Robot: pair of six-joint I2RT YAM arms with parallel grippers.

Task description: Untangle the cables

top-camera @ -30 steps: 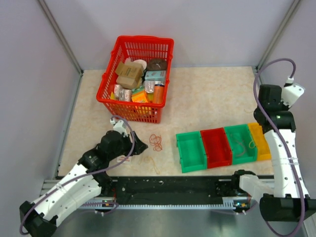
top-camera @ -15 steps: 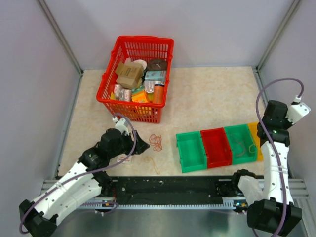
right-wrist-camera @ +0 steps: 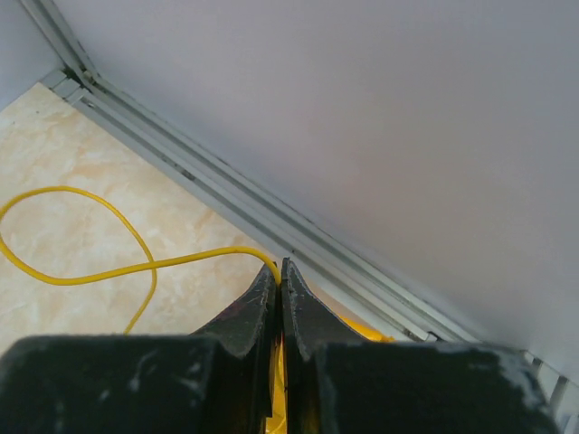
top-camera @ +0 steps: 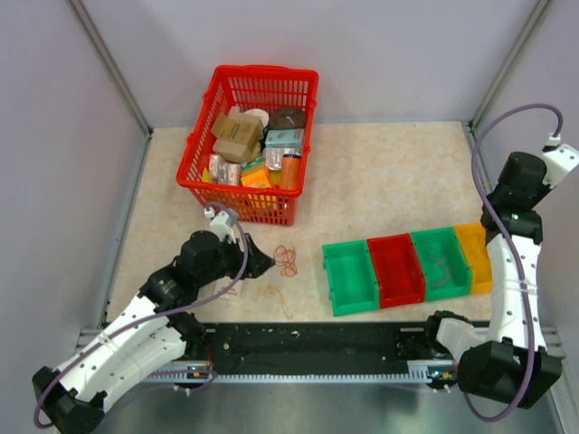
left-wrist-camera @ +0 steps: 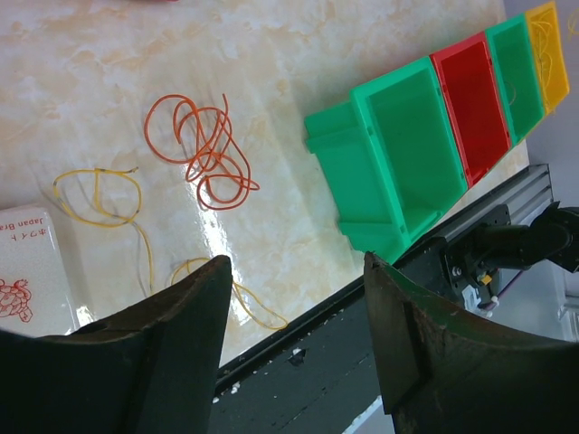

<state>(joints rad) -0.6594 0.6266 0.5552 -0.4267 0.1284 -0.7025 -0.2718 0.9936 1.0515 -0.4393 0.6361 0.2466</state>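
Just ahead of the left tool [left-wrist-camera: 296, 267], whose two dark fingers [left-wrist-camera: 172, 353] stand wide apart with nothing between them, the orange-red cables [left-wrist-camera: 204, 145] lie on the table [left-wrist-camera: 298, 54] as a loose knot of overlapping loops. Nearer this tool, toward its left finger, lie the yellow cables [left-wrist-camera: 98, 194]. One is an open loop beside the orange-red knot and not clearly touching it. A second strand trails down past the tip of the left finger and runs across the table under the gap of the tool. Whether the two yellow pieces are joined I cannot tell. A white printed card [left-wrist-camera: 27, 271] lies just beside that left finger, at the edge of the wrist view. Off past the right finger stands a row of bins, touching side by side: the green bin [left-wrist-camera: 407, 154] nearest the tool, then the red bin [left-wrist-camera: 475, 99], the second green bin [left-wrist-camera: 511, 68], and the yellow bin [left-wrist-camera: 547, 50] farthest away, with thin wire loops lying in it. From above, the left tool sits low over the table with the knot just beyond its tips, and the red basket [top-camera: 237, 206], full of packets, stands farther beyond. The right tool [right-wrist-camera: 279, 276] has its fingers pressed together with no gap. The single yellow cable [right-wrist-camera: 149, 264] runs straight into the seam between the tips and is pinched there. Ahead of this tool the cable crosses itself in a loop over the table, in front of the metal rail [right-wrist-camera: 181, 172] at the foot of the wall [right-wrist-camera: 380, 108].
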